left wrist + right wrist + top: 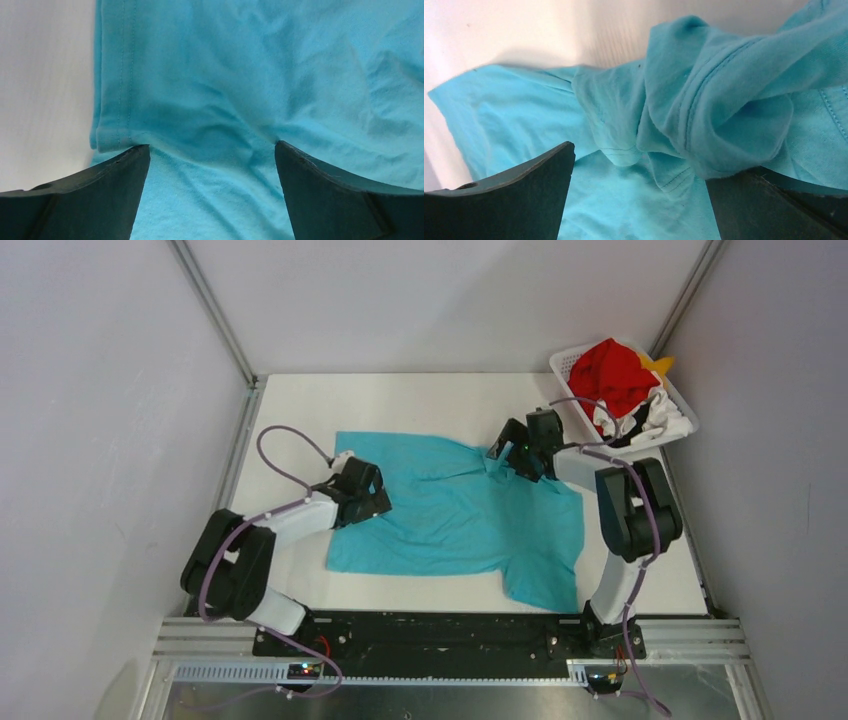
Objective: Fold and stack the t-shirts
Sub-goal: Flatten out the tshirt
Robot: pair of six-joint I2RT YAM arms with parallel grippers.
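The teal t-shirt (pixel 455 510) lies spread out on the white surface (pixel 420 400), just past the arm bases. Its long way runs left to right. The bottom hem points to the left and the shoulders point to the right. One sleeve (pixel 540 585) sticks out toward the near edge.

The left end effector (pixel 211 147) hangs low over the hem side. Its fingers are wide open and hold nothing. I think it is there to pick up that edge for a fold.

A bit farther back, the right end effector (pixel 639 160) is wide open too. A bunched lump of cloth (pixel 719 115) sits between its fingers, and part of it rests on one finger. Nothing is pinched. This lump looks like it needs pulling flat first.

In the far right corner is a white basket (pixel 565 365). The red (pixel 612 375), yellow (pixel 660 364) and white-and-black (pixel 665 420) t-shirts wait in it, all crumpled.
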